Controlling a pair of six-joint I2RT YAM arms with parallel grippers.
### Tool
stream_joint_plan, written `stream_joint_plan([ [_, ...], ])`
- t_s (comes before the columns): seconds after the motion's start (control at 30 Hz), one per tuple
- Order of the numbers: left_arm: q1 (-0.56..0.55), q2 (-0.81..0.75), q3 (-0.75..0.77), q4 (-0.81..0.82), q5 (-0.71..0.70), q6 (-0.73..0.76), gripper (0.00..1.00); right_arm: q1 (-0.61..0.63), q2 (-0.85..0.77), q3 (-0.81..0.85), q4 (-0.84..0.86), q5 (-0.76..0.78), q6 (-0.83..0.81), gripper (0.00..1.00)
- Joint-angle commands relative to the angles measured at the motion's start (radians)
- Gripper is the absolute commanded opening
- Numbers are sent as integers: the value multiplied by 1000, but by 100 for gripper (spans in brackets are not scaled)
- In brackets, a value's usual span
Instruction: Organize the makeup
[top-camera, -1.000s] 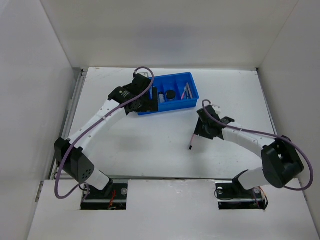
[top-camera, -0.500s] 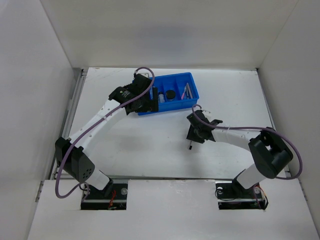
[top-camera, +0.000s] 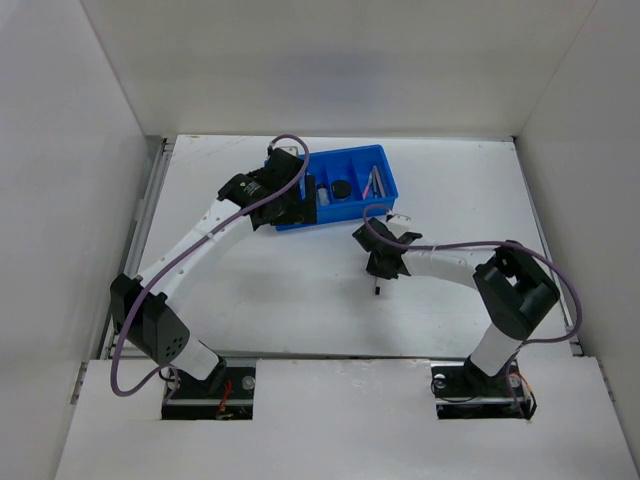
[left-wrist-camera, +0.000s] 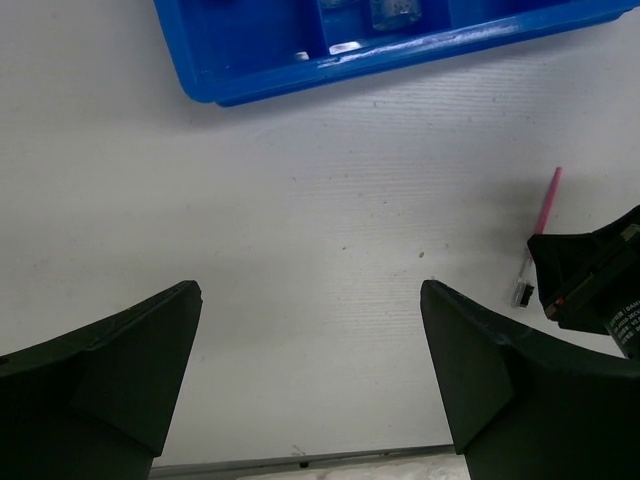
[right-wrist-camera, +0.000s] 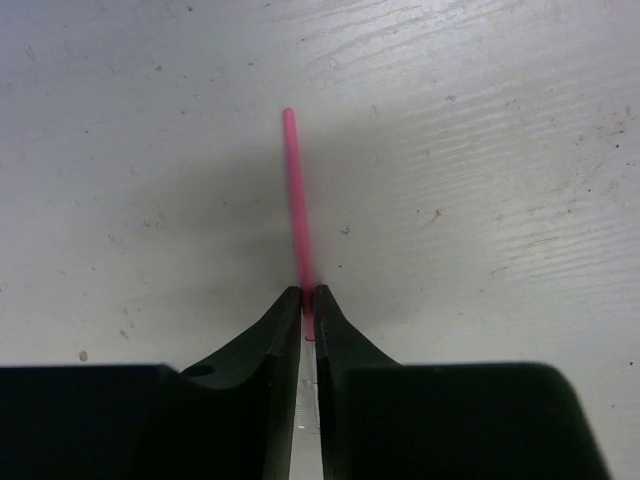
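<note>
A thin pink pencil (right-wrist-camera: 295, 200) lies on the white table, and my right gripper (right-wrist-camera: 308, 295) is shut on its near part, low over the surface. From above, the right gripper (top-camera: 381, 262) sits just in front of the blue tray (top-camera: 340, 215), with the pencil's dark end (top-camera: 377, 291) sticking out below it. The tray holds a round black jar (top-camera: 342, 187), a small clear bottle (top-camera: 323, 193) and thin pencils (top-camera: 374, 182). My left gripper (left-wrist-camera: 310, 292) hangs open and empty at the tray's left end (top-camera: 283, 212). The left wrist view also shows the pink pencil (left-wrist-camera: 547, 205).
The blue tray (left-wrist-camera: 400, 60) stands at the back middle of the table. White walls close in the table on three sides. A metal rail (top-camera: 150, 200) runs along the left edge. Both arm bases sit at the near edge.
My right arm has swung left toward the middle, over the pink pencil, and its jaws have closed on it. The left arm has stayed still and open.
</note>
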Motion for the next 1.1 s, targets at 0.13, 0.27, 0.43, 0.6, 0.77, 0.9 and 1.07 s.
stream_joint_plan([
  [0.13, 5, -36, -18, -1, -23, 22, 89, 17, -7, 3, -126, 45, 35, 6],
  [0.27, 5, -46, -18, -12, -66, 32, 89, 17, -161, 54, -218, 118, 35, 6],
  [0.43, 5, -55, -18, -12, -67, 32, 89, 8, -220, 196, -266, 212, -95, 6],
  [0.6, 5, -55, -18, -12, -67, 32, 89, -90, -67, 470, -212, 265, -256, 5],
  [0.77, 5, -64, -18, -21, -67, 32, 89, -194, 137, 747, -168, 204, -399, 5],
  [0.9, 5, -64, -8, -30, -76, 22, 89, -245, 301, 971, -159, 126, -445, 5],
  [1.07, 5, -64, 1, -39, -76, 22, 89, -280, 485, 1225, -218, 89, -468, 8],
])
